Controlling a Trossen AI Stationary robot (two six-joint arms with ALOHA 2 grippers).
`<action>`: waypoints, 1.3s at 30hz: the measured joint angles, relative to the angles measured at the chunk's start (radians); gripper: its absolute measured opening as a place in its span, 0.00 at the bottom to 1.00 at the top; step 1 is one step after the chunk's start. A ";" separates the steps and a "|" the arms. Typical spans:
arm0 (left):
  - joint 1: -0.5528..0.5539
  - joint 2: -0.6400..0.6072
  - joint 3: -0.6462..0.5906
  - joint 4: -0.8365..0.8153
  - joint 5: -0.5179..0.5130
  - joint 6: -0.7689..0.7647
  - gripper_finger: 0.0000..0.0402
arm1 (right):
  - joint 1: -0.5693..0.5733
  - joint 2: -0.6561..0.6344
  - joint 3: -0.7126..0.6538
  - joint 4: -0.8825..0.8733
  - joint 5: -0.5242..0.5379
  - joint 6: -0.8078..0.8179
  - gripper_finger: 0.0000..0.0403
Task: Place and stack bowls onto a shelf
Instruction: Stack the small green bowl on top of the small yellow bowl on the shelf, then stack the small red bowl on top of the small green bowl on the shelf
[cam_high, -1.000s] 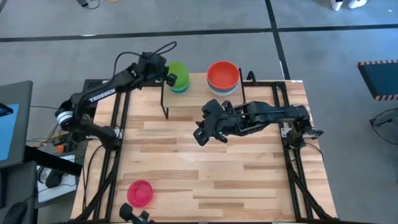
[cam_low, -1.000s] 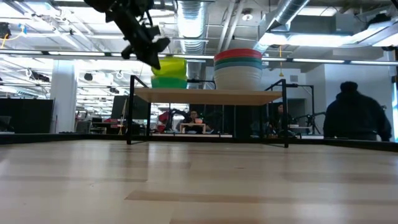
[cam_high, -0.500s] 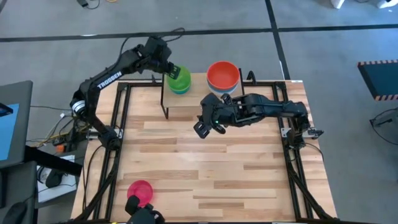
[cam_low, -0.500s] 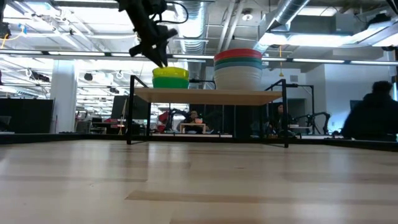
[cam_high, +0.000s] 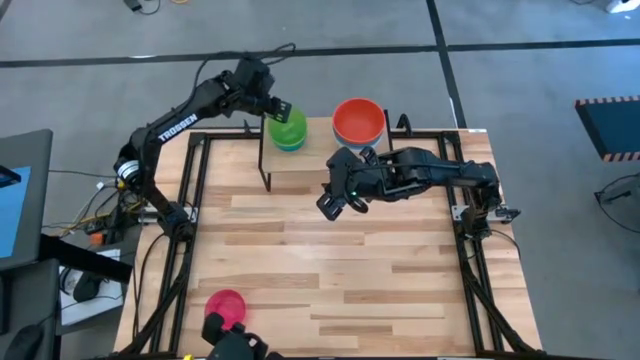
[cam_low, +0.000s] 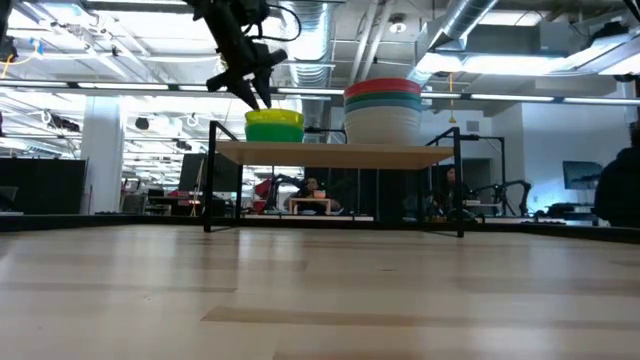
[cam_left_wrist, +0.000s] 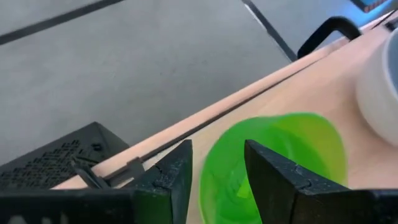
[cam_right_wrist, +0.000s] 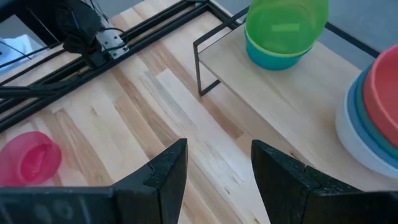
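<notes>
Left hand (cam_high: 279, 110) hangs over the lime green bowl (cam_high: 288, 124) at the left end of the shelf (cam_high: 300, 160), its two fingers (cam_left_wrist: 171, 180) parted on either side of the bowl's rim, so it looks released rather than clenched; whether a finger touches the rim cannot be told. That green bowl sits nested on a teal bowl (cam_right_wrist: 273, 57) on the shelf top, near the desk's far edge. At the right end of the same shelf stands a taller stack, a red-orange bowl (cam_high: 358, 120) on top, blue and cyan ones under it and a white bowl (cam_low: 382, 125) at the bottom. Right hand (cam_high: 334, 202) floats above the desk (cam_high: 330, 290) just in front of the shelf, towards the middle, fingers (cam_right_wrist: 165, 174) spread and holding nothing. One pink bowl (cam_high: 225, 306) lies alone on the desk near its near left corner, well apart from both hands and from the shelf.
</notes>
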 joint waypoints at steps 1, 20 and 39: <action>-0.003 0.000 -0.016 0.013 -0.008 -0.010 0.32 | 0.001 0.000 0.000 0.000 0.000 0.001 0.50; -0.080 -0.096 -0.012 0.019 -0.019 0.002 0.32 | 0.042 0.004 0.000 -0.004 0.001 0.037 0.50; -0.613 -0.660 -0.489 -0.072 -0.150 -0.125 0.32 | 0.041 0.007 -0.378 0.662 -0.260 0.171 0.50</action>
